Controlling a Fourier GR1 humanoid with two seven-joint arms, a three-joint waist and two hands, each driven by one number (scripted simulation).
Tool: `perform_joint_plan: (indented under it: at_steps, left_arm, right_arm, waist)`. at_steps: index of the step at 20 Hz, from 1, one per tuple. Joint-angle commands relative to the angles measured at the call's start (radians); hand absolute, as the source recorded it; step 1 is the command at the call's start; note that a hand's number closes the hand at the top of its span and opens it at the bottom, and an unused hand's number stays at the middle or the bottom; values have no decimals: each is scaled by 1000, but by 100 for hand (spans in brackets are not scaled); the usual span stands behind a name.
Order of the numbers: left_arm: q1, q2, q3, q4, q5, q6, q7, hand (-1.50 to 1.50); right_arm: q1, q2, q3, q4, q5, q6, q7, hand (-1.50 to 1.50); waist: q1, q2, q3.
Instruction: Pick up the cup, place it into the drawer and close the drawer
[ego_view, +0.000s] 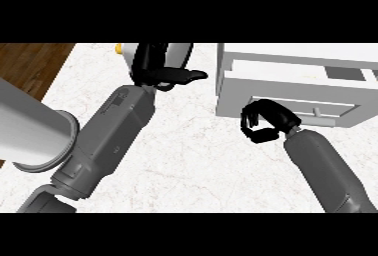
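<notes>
A white box-shaped drawer unit (295, 82) stands on the pale marbled counter top (199, 160) at the right, its open drawer (310, 107) facing the right hand (266, 122), which hangs just before the drawer front with fingers curled on nothing. At the counter's far edge the left hand (159, 67) hangs empty, its black fingers before a white object (177, 52), hiding part of it. The object's top is cut off, and a small yellow patch (119, 48) beside it cannot be made out.

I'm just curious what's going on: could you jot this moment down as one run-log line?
left hand: empty, before white object at counter's far edge | right hand: curled, at white drawer unit front | drawer still open
</notes>
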Motion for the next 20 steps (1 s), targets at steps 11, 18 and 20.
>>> perform_joint_plan:
  at_steps: [11,18,20]
  left_arm:
    - [115,89,-9,-123,10,-109,30,-150]
    - [135,106,-23,-153,15,-148,66,-150]
    - [150,113,-19,-157,16,-148,61,-150]
  right_arm:
    - [-346,-114,-262,345,-102,-82,-73,150]
    - [-364,-148,-287,322,-143,-23,-50,150]
    - [-350,-175,-293,313,-154,0,-64,150]
  waist:
    - [80,35,5]
    - [112,36,4]
    - [113,37,4]
